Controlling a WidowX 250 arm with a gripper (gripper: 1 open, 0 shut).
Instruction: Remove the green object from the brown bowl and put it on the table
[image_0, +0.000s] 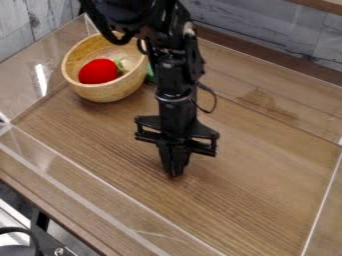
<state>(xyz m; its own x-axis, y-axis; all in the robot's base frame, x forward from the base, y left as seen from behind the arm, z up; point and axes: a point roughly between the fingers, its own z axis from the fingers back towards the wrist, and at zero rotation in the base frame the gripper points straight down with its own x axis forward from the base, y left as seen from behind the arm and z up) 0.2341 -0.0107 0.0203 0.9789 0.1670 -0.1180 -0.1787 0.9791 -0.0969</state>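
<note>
Jaws of the gripper (175, 170) are pointing down, pressed together and holding nothing, their tip hovering at the tabletop (267, 200). Behind the arm, the brown bowl (107, 68) is holding a red round object (95, 71). The green object is lying just right of the bowl, mostly hidden behind the arm.

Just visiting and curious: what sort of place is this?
Probably a robot test bench: a wood-grain table fenced with clear plastic walls, a black arm's end effector pointing down, and a brown bowl as practice prop.
</note>
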